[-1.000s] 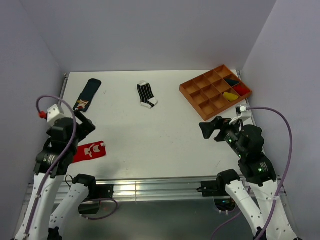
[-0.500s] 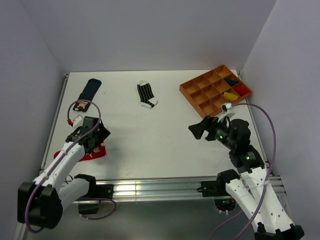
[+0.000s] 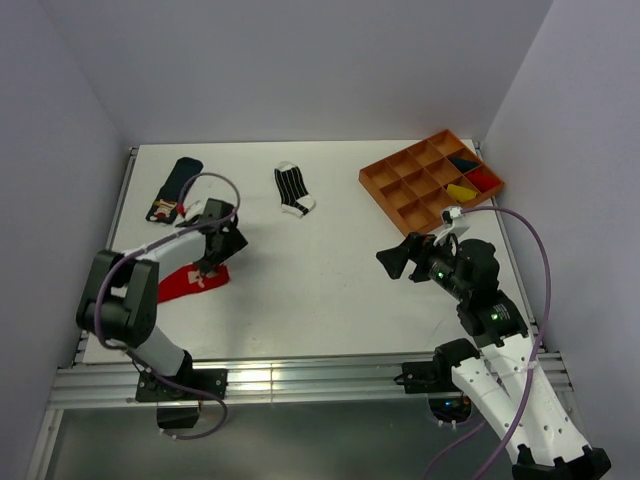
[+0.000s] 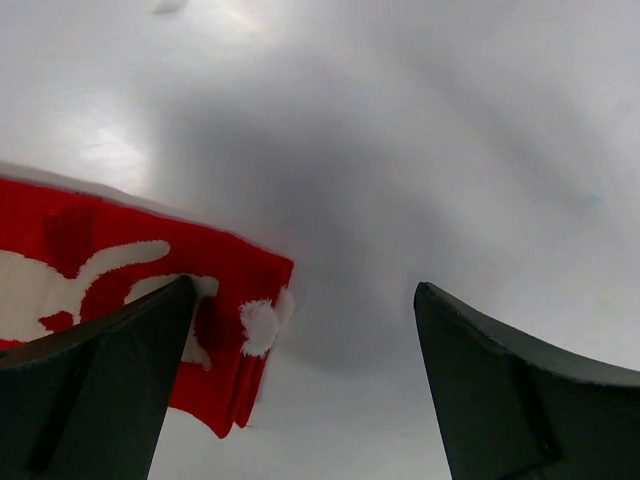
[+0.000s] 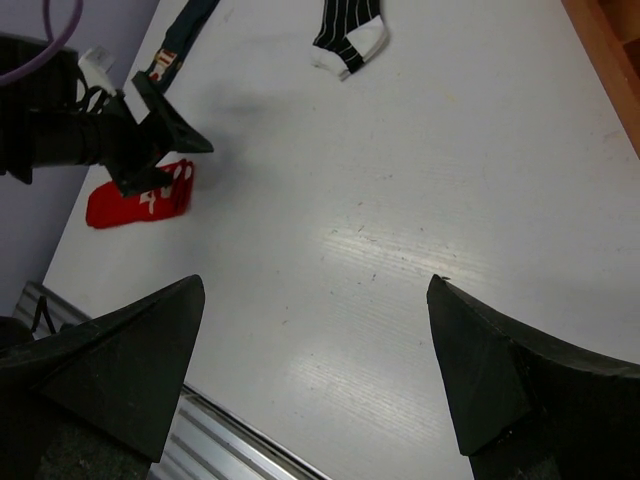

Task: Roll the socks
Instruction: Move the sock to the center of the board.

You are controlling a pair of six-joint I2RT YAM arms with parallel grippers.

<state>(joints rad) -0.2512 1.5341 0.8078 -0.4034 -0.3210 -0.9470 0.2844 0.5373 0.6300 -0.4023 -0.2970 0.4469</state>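
Three socks lie flat on the white table. The red sock (image 3: 183, 283) with a white figure is at the near left, the navy sock (image 3: 175, 186) at the far left, and the striped sock (image 3: 292, 190) at the far middle. My left gripper (image 3: 212, 262) is down, open, at the red sock's right end (image 4: 120, 280), dragging it to the right; one finger overlaps the fabric in the left wrist view and the sock's right end lies between the fingers (image 4: 500, 390). My right gripper (image 3: 392, 260) stands open above bare table at the right, holding nothing. The right wrist view shows the red sock (image 5: 140, 203) and the striped sock (image 5: 350, 30).
An orange compartment tray (image 3: 375, 180) sits at the far right, with yellow, red and dark items in its right-hand cells. Purple walls close in the left, back and right. A metal rail (image 3: 300, 375) runs along the near edge.
My left arm has swung out from the left edge over the table to the red sock's right end. The right gripper shifted slightly left, then held still.
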